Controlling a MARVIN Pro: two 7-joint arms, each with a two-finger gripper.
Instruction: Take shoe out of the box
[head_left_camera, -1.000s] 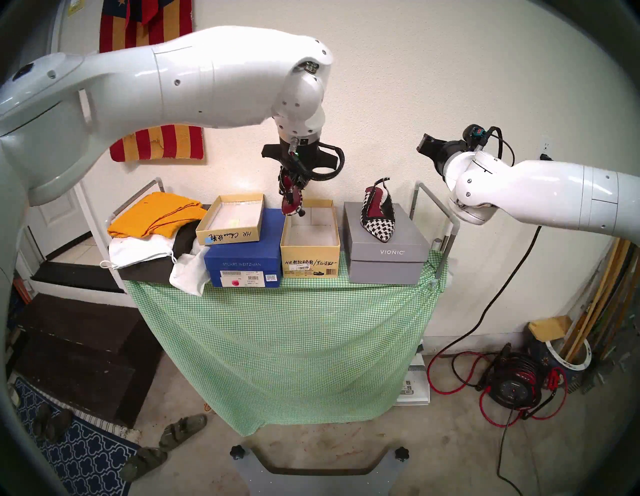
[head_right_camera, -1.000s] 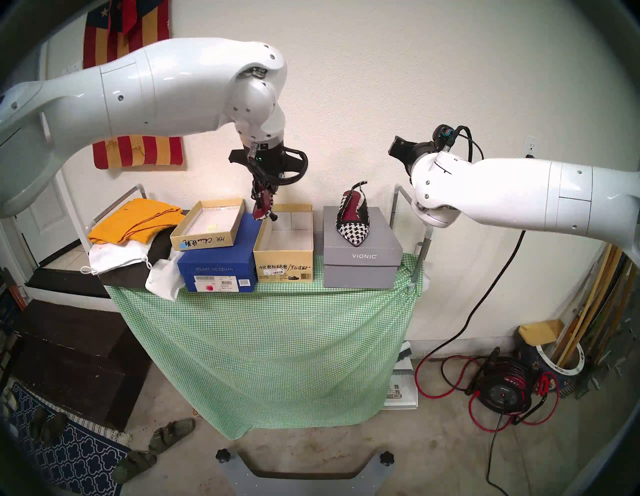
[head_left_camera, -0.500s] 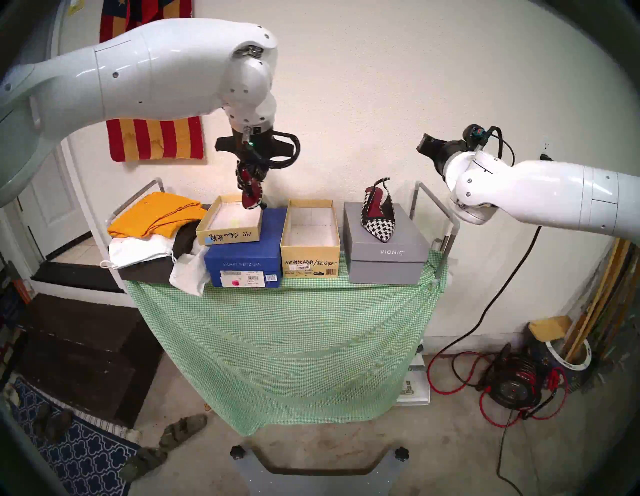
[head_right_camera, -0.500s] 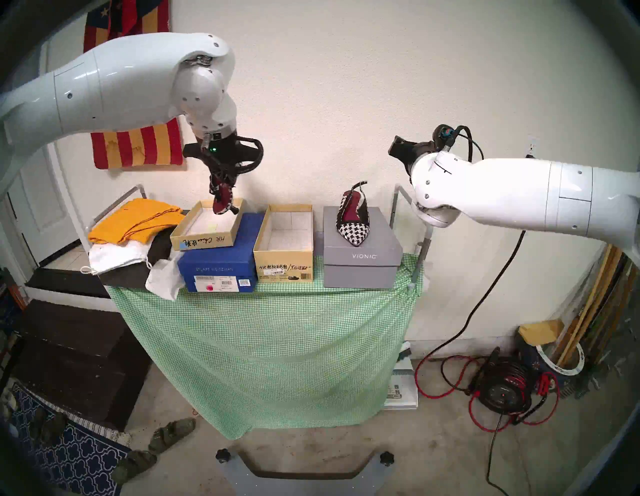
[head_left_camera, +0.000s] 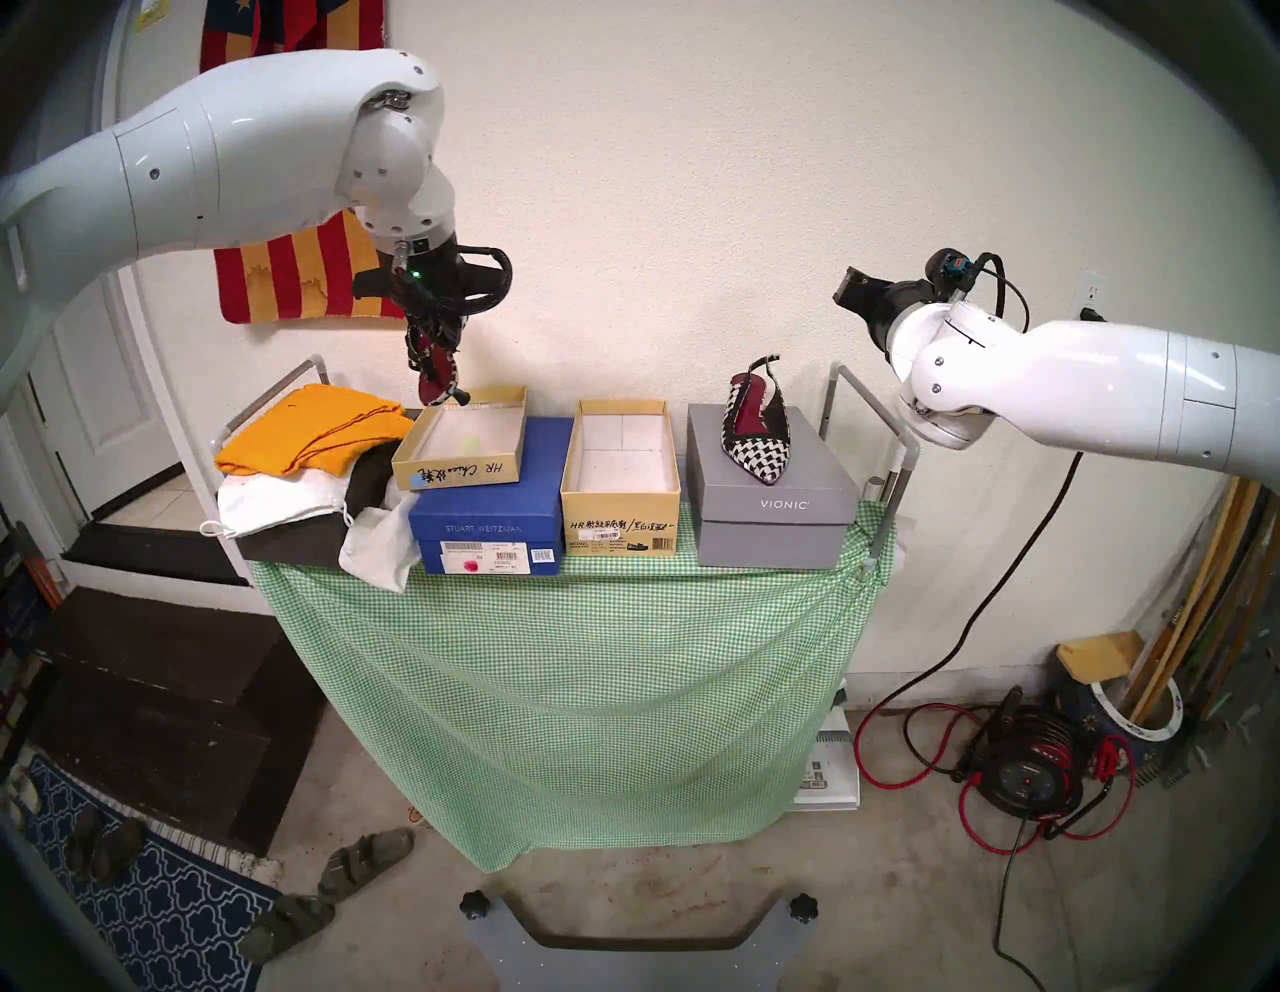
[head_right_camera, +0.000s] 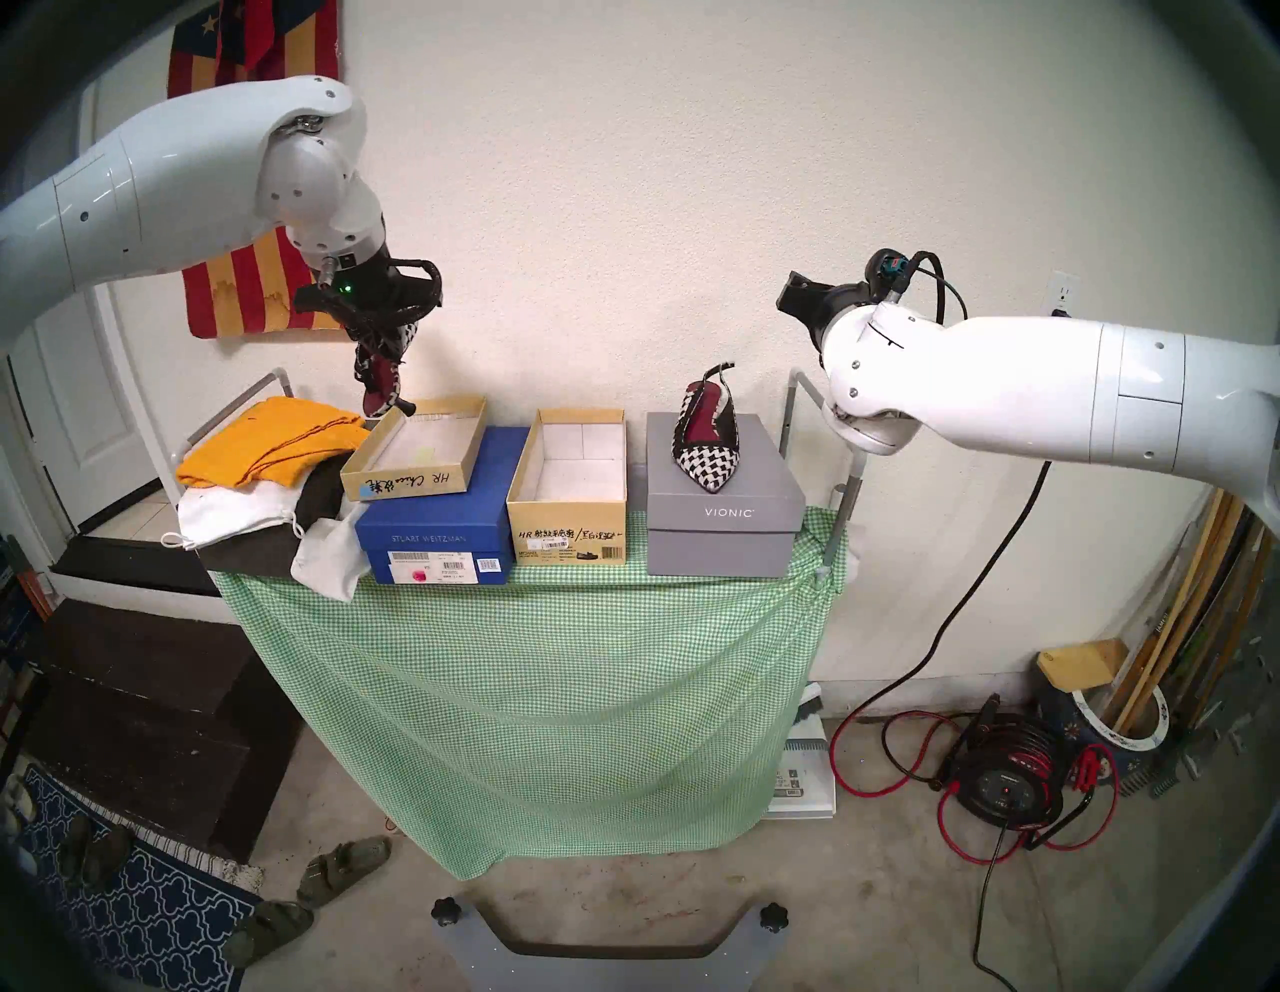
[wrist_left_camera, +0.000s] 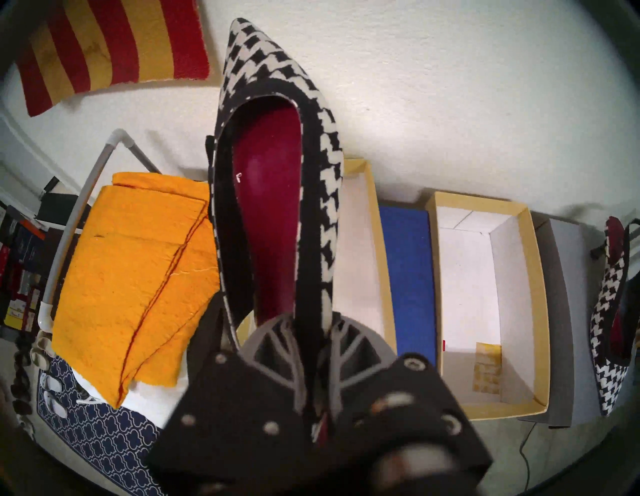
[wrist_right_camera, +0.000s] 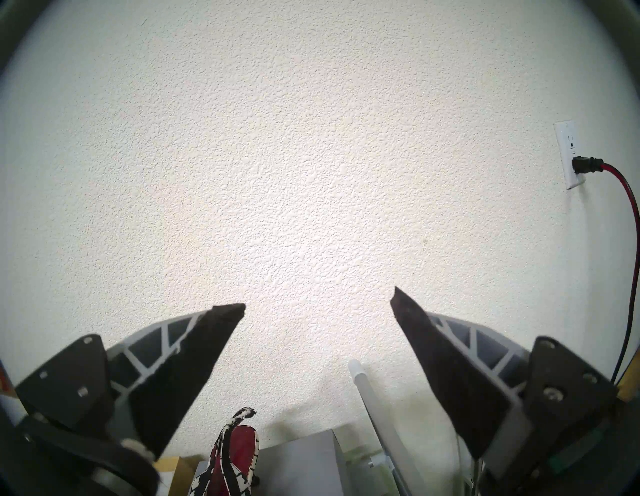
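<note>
So my left gripper (head_left_camera: 435, 350) is clamped tight on the houndstooth slingback shoe (head_left_camera: 438, 377), dangling it in the air over the far left corner of the shallow tan lid (head_left_camera: 458, 436) that sits on the blue Stuart Weitzman box (head_left_camera: 485, 526). The deep tan shoebox (head_left_camera: 620, 478) next to it shows only its white inside. Its mate, the second houndstooth shoe (head_left_camera: 756, 422), rests on the grey Vionic box (head_left_camera: 772, 509). My right gripper (wrist_right_camera: 318, 304) hangs spread wide, holding nothing, facing the wall.

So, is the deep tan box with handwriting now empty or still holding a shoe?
Empty. The box shows only its white inside; the left gripper holds the shoe off to the side.
</note>
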